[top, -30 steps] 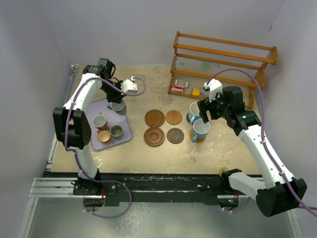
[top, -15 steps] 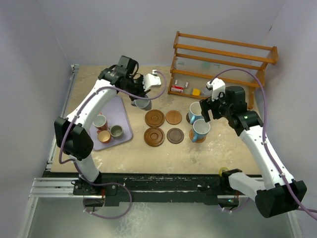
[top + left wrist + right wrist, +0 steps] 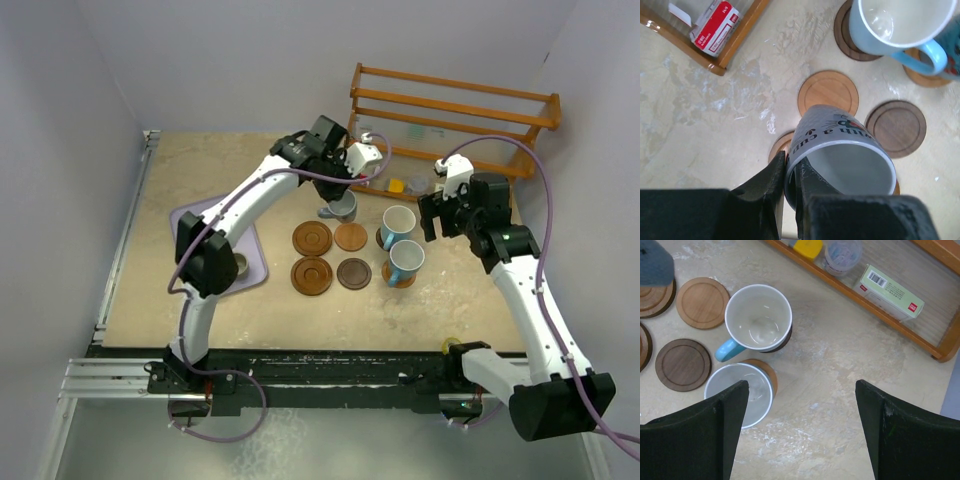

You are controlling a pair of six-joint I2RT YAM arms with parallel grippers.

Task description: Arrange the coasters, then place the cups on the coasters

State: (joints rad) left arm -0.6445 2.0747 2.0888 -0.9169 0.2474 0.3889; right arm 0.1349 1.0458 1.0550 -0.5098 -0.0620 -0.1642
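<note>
Left gripper [image 3: 790, 175] pinches the grey cup [image 3: 840, 150] by its rim, one finger inside and one outside, probably to leave the base free to land on the bare coasters [image 3: 828, 93] below. Right gripper [image 3: 801, 390] gapes wide, holding nothing (two blue cups [image 3: 758, 317] already sit on coasters beneath it).

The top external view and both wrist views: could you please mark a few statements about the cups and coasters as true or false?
1. Both light-blue cups stand on coasters. True.
2. The right fingers grip a light-blue cup. False: they stand open, holding nothing.
3. The left fingers pinch the grey cup at its rim. True.
4. Every coaster carries a cup. False: four lie bare.
</note>
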